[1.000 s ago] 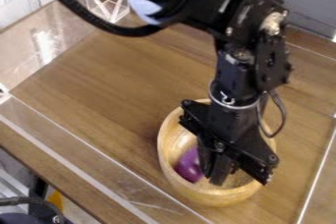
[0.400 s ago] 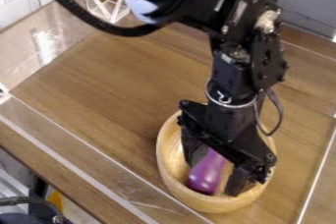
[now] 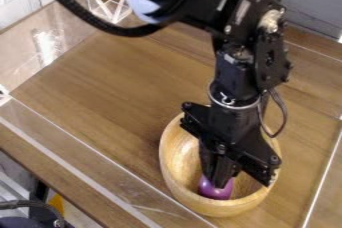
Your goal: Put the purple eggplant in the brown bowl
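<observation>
**Caller:** The arm stood right over the brown bowl (image 3: 181, 162), gripper (image 3: 221, 179) pointing straight down into it, and the purple eggplant (image 3: 214, 187) was inside the bowl, lying toward five o'clock of the basin. Only a small patch of purple showed under the black fingers.

**Analyst:** And the jaws?

**Caller:** Pressed together, fingers drawn in to a narrow point just above that purple patch. Whether they pinched the eggplant or simply met above it, I could not tell; the fingers hid the contact.

**Analyst:** How would you expect the eggplant to handle?

**Caller:** I'd judge it light and rigid, a glossy toy, so probably slick on that rounded skin. The safest hold would be across the fat middle of the body, not the tapered stem end, where pads could slide off. It looked unlikely to break from a short drop, and the wooden bowl had a thick rim and a deep basin, so a roll would stay contained.

**Analyst:** What changed against the earlier views?

**Caller:** A moment before, the jaws were spread wide and most of the eggplant's length was in plain sight between them, lying in the bowl. Here they had snapped shut again and covered nearly all of it. The arm itself sat in the same spot over the bowl, same upright pose. The bowl had not shifted on the wooden table (image 3: 107, 82) either.
</observation>
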